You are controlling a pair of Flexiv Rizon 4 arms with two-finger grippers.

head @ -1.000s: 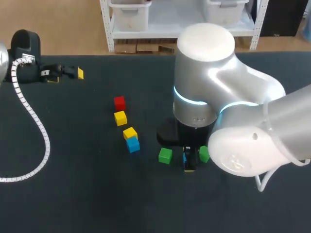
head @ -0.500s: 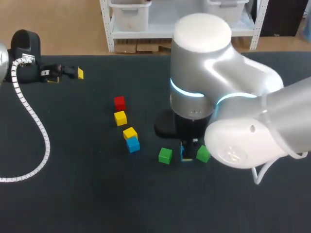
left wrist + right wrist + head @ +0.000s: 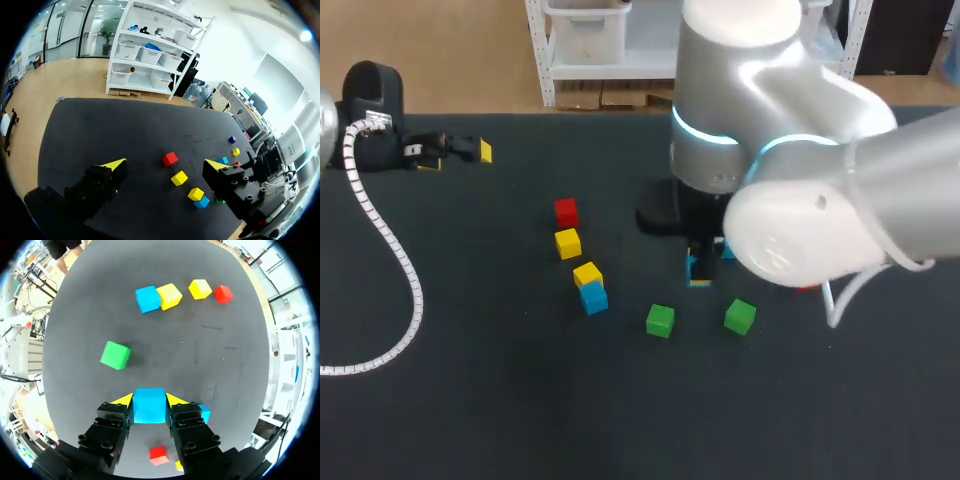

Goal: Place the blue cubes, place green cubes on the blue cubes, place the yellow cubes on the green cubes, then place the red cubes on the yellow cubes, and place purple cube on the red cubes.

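My right gripper (image 3: 149, 401) is shut on a blue cube (image 3: 149, 405) and holds it above the table; in the head view that blue cube (image 3: 696, 268) hangs under the right arm. Below it lie two green cubes (image 3: 660, 320) (image 3: 740, 316). To the left runs a row of a red cube (image 3: 566, 211), two yellow cubes (image 3: 567, 242) (image 3: 587, 274) and a second blue cube (image 3: 593, 297). Under the right gripper lie another blue cube (image 3: 203, 413) and a red cube (image 3: 159, 455). My left gripper (image 3: 455, 153) stands open at the table's far left, empty (image 3: 165, 164).
A small purple cube (image 3: 232, 139) and a yellow cube (image 3: 235, 151) lie far ahead of the left gripper, beyond the row. A white ribbed cable (image 3: 390, 250) curves over the table's left side. The right arm's body hides the table behind it.
My right gripper closed on the blue cube between the green cubes and lifted it up and toward the back. The right green cube came into full view. The left arm kept still.
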